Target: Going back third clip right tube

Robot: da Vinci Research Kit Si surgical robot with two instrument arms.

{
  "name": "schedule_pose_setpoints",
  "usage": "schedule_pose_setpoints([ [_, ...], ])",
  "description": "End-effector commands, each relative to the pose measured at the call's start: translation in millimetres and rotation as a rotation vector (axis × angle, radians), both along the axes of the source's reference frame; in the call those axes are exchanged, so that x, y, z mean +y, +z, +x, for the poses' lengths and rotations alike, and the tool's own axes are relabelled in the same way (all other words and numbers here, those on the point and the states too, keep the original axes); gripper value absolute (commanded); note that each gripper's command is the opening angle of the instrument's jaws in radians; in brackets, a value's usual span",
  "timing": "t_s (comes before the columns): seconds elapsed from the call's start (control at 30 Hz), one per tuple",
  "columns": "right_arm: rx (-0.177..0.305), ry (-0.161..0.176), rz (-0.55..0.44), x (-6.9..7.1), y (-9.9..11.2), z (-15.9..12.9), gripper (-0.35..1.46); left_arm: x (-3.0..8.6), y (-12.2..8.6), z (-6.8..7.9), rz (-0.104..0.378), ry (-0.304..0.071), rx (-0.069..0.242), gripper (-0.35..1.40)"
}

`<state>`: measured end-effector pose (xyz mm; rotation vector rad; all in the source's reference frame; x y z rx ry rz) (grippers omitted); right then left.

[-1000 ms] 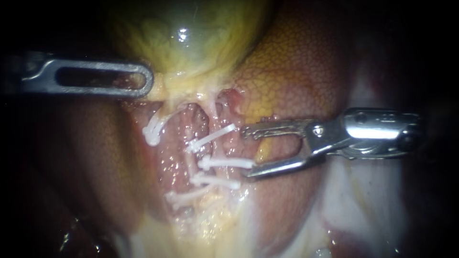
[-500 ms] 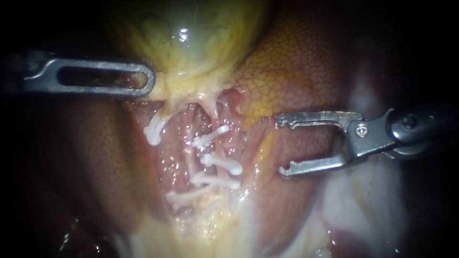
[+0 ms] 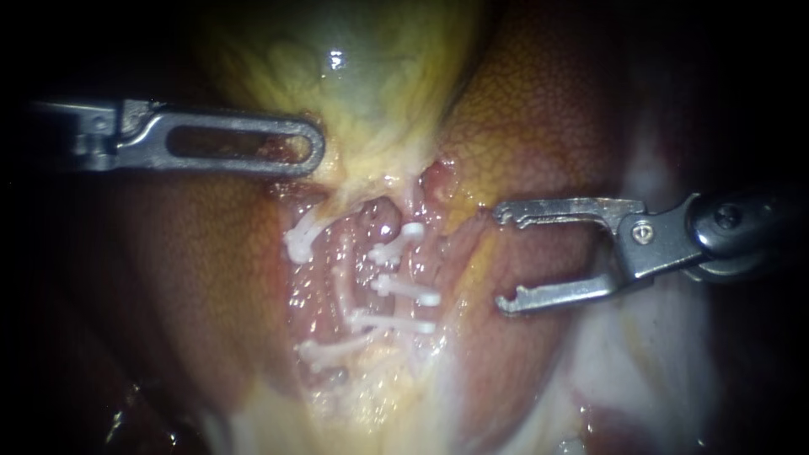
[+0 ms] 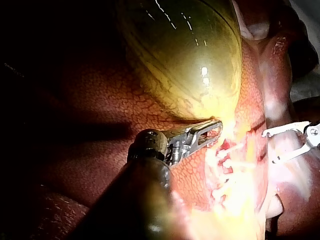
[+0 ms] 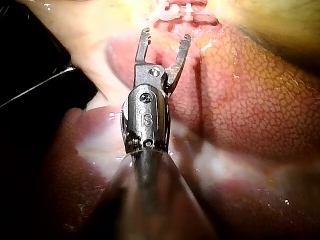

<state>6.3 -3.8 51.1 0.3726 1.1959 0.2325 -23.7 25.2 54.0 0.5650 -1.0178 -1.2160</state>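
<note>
The right instrument's claw (image 3: pixel 501 258) is hanging wide open, empty, clear of the clips (image 3: pixel 404 291) ahead; only retreat seems left.

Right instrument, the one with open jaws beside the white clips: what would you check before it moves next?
1. Jaws of the right instrument open and empty: ok.
2. Those jaws apart from the clips: ok, bare tissue shows between.
3. Clips fully latched: cannot tell.
4. Left instrument well apart from the right one, beside the gallbladder: ok.
5. Right jaws lifted off the liver beneath them: cannot tell.
</note>
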Motion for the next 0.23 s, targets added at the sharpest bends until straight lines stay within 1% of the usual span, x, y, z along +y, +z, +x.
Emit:
schedule_pose_setpoints([
  [0.03, 0.0, 0.0, 0.0, 0.0, 0.0, 0.0, 0.5, -0.1, 0.0, 0.0, 0.0, 0.0, 0.001, -0.35],
  [0.23, 0.0, 0.001, 0.0, 0.0, 0.0, 0.2, 0.5, 0.0, -0.3, 0.3, 0.001, 0.001, 0.0, -0.35],
])
